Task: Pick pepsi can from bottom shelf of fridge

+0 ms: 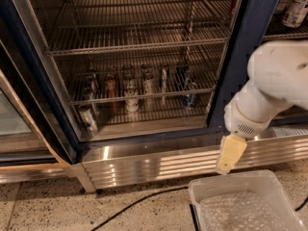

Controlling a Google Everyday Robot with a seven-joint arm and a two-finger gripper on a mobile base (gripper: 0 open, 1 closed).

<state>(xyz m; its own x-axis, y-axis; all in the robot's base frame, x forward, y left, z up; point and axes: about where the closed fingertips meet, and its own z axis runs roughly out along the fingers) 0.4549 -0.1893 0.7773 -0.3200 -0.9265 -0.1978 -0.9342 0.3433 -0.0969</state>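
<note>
The fridge (243, 57) stands with its dark navy frame and its left compartment open. The bottom shelf (154, 110) is a chrome wire rack holding several cans. The pepsi can (190, 97) is small and dark blue and stands at the front right of that shelf. My gripper (228, 158) hangs cream-coloured below the white arm (274, 81), in front of the ribbed steel base panel (159, 163). It is to the right of and below the pepsi can, outside the fridge, and holds nothing that I can see.
A silver-white can (131, 100), a red-orange can (111, 86) and a can (89, 117) at the front left share the shelf. A translucent plastic bin (240, 201) sits on the floor below my gripper. A black cable (130, 208) crosses the floor. The glass door (19, 124) stands open at left.
</note>
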